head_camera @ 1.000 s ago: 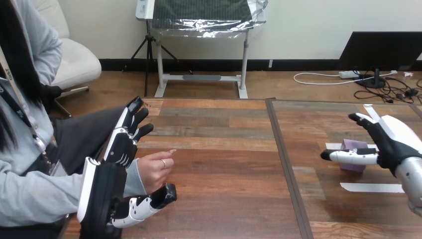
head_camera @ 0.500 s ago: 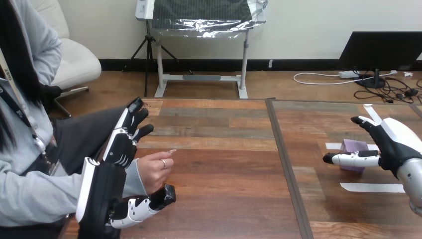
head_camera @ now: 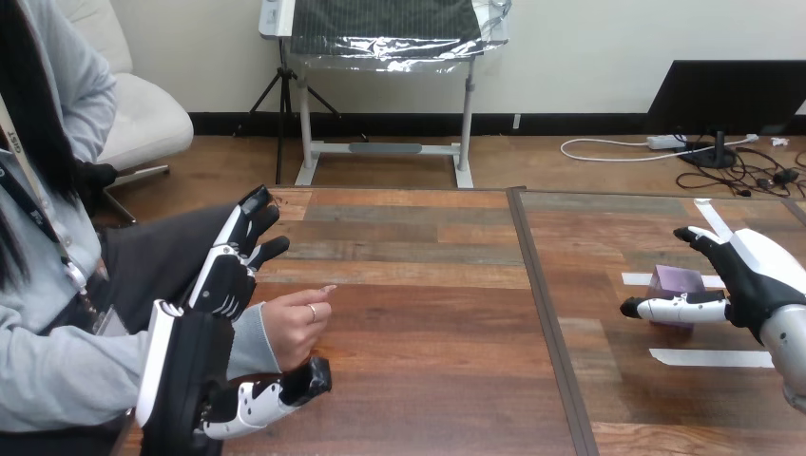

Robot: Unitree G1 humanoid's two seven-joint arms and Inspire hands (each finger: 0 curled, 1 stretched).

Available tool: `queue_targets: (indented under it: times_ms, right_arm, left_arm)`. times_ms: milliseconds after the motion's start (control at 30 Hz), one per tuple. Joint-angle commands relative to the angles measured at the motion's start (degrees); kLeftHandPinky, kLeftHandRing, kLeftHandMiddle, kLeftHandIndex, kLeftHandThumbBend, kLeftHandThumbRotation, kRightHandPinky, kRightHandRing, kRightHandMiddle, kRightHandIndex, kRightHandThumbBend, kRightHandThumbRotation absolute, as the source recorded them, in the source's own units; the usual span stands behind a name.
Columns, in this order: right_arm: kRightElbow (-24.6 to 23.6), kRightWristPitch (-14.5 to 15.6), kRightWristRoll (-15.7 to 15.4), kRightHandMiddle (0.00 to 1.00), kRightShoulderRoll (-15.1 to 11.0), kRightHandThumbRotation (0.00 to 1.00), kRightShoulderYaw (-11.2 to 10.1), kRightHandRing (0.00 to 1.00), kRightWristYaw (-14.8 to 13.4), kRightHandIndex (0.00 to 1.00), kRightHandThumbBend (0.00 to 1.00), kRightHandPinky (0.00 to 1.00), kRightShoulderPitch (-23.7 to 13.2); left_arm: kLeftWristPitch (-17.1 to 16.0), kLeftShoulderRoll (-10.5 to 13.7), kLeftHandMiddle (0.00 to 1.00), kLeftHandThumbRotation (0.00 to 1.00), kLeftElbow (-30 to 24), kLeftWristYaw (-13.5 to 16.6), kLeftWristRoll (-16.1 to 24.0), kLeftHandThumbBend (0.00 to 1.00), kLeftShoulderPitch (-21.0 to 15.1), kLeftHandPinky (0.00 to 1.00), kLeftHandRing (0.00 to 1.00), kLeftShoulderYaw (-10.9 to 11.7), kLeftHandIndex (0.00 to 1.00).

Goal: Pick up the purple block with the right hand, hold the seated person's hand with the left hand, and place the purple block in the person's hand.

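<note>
The purple block [head_camera: 676,284] rests on the right half of the table, between strips of white tape. My right hand [head_camera: 739,275] is open around it: the thumb reaches across its near side and the fingers stretch past its far side, without closing on it. At the left edge, the person's hand [head_camera: 294,326] is loosely curled just above the table. My left hand [head_camera: 220,285] stands open beside it, straight fingers behind the wrist and the thumb [head_camera: 276,391] under the hand; I cannot tell whether they touch.
A dark seam [head_camera: 546,313] splits the wooden table into two panels. White tape strips [head_camera: 708,357] lie near the block. The person's torso and grey sleeve [head_camera: 67,375] crowd the left side.
My right hand has sunk slightly and drifted right around the block. My left hand has shifted a little left. The person's hand has stayed put.
</note>
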Motion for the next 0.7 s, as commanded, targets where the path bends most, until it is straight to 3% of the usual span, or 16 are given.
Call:
queue_targets:
  times_ms: [0,467,567,667]
  right_arm:
    - [-0.15,0.60,1.18,0.92,-1.12,0.44,-0.66,0.93,-0.03,0.92,1.00,0.85,-1.79]
    - [-0.18,3.02,0.82,0.85,-0.73,0.37,-0.21,0.87,-0.04,0.89,1.00,0.79,-1.72]
    - [-0.20,3.36,0.85,0.72,-0.68,0.33,-0.23,0.71,-0.08,0.87,1.00,0.63,-1.63]
    - [-0.21,3.62,1.09,0.52,-0.57,0.29,-0.44,0.49,-0.12,0.86,1.00,0.48,-1.50]
  left_arm:
    - [-0.89,0.58,0.95,0.64,-3.19,-0.12,-0.82,1.00,-1.38,0.84,0.92,0.55,0.92]
    - [-0.04,0.98,0.94,0.64,-6.08,-0.85,-1.84,1.00,0.30,0.83,0.92,0.20,0.92]
    - [0.12,1.07,0.94,0.64,-7.05,-1.02,-2.09,1.00,0.90,0.83,0.92,0.08,0.92]
    - [0.15,1.41,0.94,0.63,-7.93,-1.49,-2.89,1.00,1.45,0.83,0.92,-0.48,0.92]
